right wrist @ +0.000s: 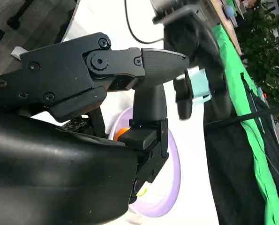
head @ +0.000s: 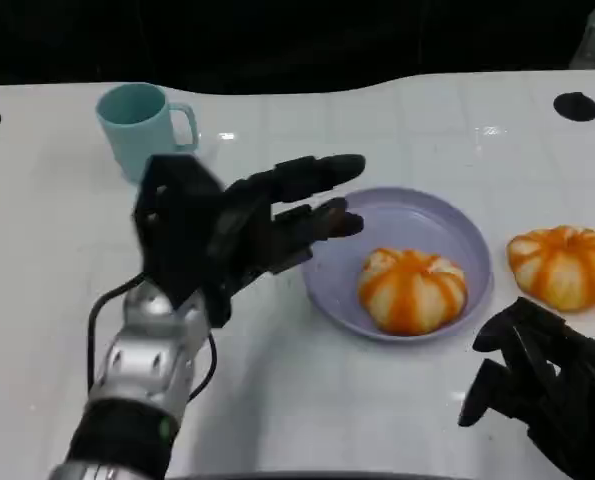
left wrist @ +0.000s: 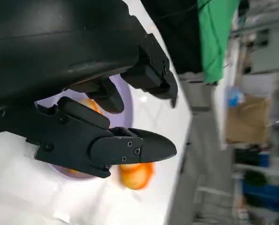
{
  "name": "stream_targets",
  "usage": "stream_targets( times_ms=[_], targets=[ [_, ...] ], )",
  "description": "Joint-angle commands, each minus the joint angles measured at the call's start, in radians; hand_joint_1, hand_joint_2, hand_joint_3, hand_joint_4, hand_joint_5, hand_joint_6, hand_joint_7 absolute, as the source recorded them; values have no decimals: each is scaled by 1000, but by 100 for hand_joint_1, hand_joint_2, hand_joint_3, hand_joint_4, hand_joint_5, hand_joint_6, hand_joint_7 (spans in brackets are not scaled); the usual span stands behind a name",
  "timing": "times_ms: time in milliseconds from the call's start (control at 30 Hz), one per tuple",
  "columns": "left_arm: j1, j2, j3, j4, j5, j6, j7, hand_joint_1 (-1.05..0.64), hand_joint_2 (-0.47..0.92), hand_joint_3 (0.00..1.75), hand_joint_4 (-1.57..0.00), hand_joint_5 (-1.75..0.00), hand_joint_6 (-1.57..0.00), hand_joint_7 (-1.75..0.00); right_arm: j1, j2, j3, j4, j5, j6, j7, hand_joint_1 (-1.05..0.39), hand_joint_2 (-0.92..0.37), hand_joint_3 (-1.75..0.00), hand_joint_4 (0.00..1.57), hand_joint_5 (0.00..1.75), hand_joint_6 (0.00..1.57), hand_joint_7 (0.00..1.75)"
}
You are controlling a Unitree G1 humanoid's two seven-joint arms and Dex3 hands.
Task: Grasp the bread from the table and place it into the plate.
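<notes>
Right hand (head: 545,395): nearest the camera, low at the near right, fingers apart, holding nothing.
Left hand (head: 239,232): raised at centre left, fingers spread and empty, tips at the plate's left rim.
Plate (head: 342,280): lilac, centre of the white table (head: 307,410).
Bun (head: 413,290): orange-striped, lying in the plate, near side.
Second bun (head: 563,265): on the table just right of the plate, just beyond the right hand.
Step, as judged: one bun placed; next calls for the right hand to reach forward, close around the second bun.
Cup (head: 142,122): teal, far left, clear of the route.
</notes>
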Motion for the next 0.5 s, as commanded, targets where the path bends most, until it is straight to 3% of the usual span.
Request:
stream_targets(
  times_ms=[33,167,267,500],
  targets=[
    [124,5,37,-197,-108,135,1,-59,92,41,-68,-118,-86,-41,-4,-8,-10,-7,12,10,-9,-44,-92,-35,64,175,50,161],
    [239,14,65,-359,-225,277,-5,-60,92,44,-71,-145,-72,-99,-7,-10,-11,1,11,4,-1,-43,-92,-36,63,175,49,161],
    [316,11,88,-467,-301,381,28,-61,92,45,-67,-164,-62,-129,-10,-11,-9,8,6,-1,1,-44,-92,-37,63,175,49,160],
    [499,-33,114,-698,-409,557,187,-59,92,49,-72,-175,-54,-159,-15,-13,-7,9,1,-3,3,-44,-92,-38,63,175,49,160]
  ],
)
